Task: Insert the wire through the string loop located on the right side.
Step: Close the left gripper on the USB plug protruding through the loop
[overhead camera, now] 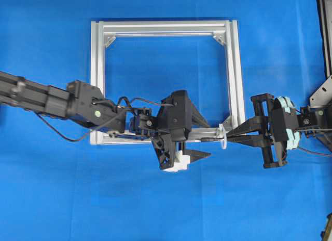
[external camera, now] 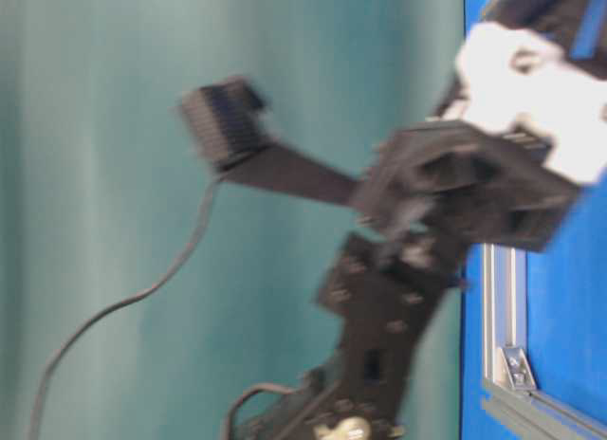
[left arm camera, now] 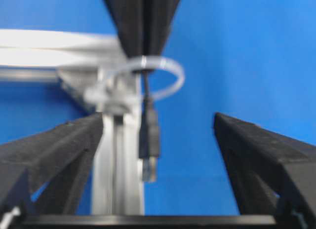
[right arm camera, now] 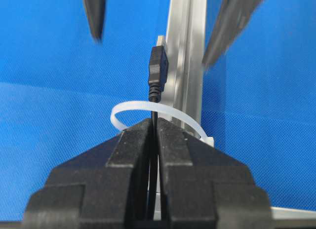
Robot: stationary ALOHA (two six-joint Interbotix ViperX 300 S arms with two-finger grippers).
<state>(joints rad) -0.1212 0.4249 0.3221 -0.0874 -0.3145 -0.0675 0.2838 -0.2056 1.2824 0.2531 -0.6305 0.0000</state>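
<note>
- Right end effector (right arm camera: 154, 128) was clenched on the wire (right arm camera: 158, 71), both fingers pressed together with the thin black cable pinched between them.
- Wire's plug end stuck out past the fingertips, passing through the string loop (right arm camera: 148, 108); the white loop ringed the cable just beyond the right fingertips.
- Plug tip pointed toward 12 o'clock in the right wrist view, just beside the silver frame (right arm camera: 187, 56) rail.
- Left wrist view: same wire (left arm camera: 149, 135) hung toward 6 o'clock out of the loop (left arm camera: 168, 76), grey metallic tip lowest, next to the frame (left arm camera: 118, 160) rail; blurred.
- Left end effector (left arm camera: 158, 140) was released, fingers spread wide at 9 and 3 o'clock of the plug, touching nothing.
- Overhead view: left end effector (overhead camera: 205, 131) sat over the bottom rail of the frame (overhead camera: 166, 28), near its 5 o'clock corner; right end effector (overhead camera: 231, 131) reached in from 3 o'clock to that same corner.
- Loop (overhead camera: 222, 136) appeared as a small white piece at that corner, between the two end effectors; wire itself too small to make out overhead.
- Frame lay flat on the blue surface (overhead camera: 52, 199).
- Table-level view was blurred; only dark arm parts and a bit of frame (external camera: 503, 307) at 4 o'clock could be told.
</note>
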